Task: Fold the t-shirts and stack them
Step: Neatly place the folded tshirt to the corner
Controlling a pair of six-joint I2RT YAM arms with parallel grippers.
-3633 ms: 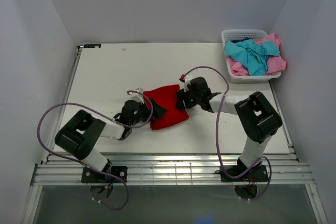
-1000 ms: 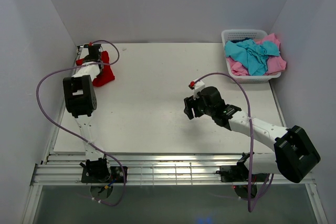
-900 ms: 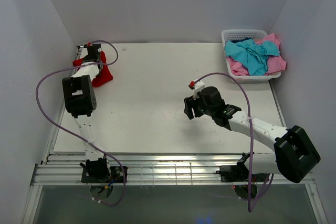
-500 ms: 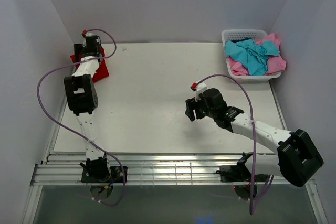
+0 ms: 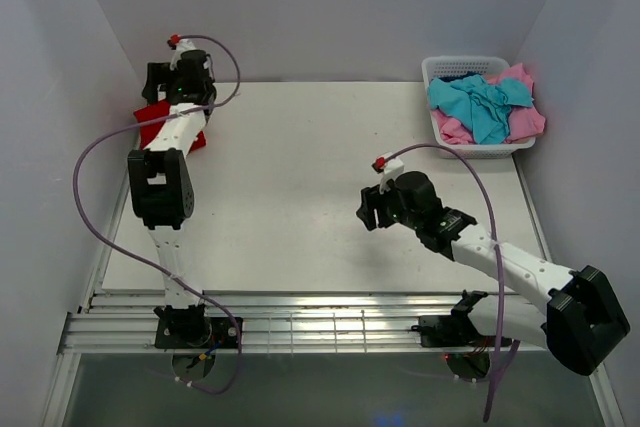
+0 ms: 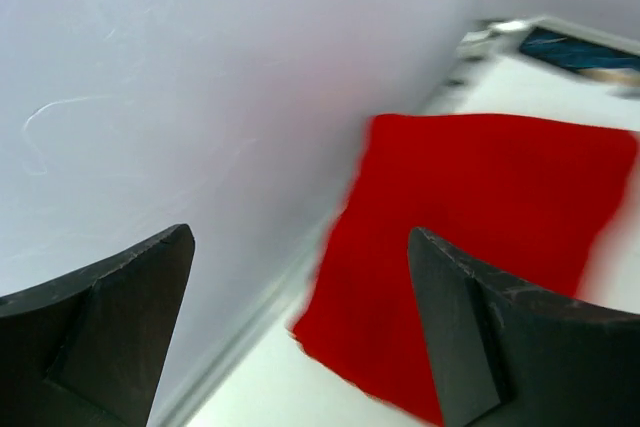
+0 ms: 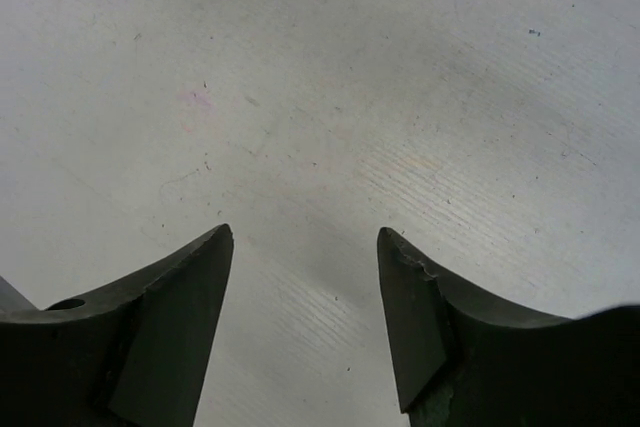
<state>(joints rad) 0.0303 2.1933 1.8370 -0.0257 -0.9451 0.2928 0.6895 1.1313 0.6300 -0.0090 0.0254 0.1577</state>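
Print on the dark blue plate [image 6: 585, 47] at the far left corner of the table [image 5: 300, 177] is too blurred to read in the left wrist view.

The left gripper [image 6: 300, 237] hangs over that corner, close to the left wall, with its jaws spread wide and nothing between them. The red t-shirt [image 6: 480, 207] lies folded flat on the table below and beyond the fingers [image 6: 100, 337] – apart from both of them, one edge along the foot of the wall. From above, the left arm covers part of it.

The right gripper [image 7: 305, 237] is near the middle of the table, well apart from the red t-shirt, jaws apart over bare tabletop and touching nothing.

At the far right, the white basket [image 5: 470, 63] holds the turquoise t-shirt [image 5: 480, 102] crumpled on top of the pink t-shirt [image 5: 525, 122] – the pink one spills over the right rim.
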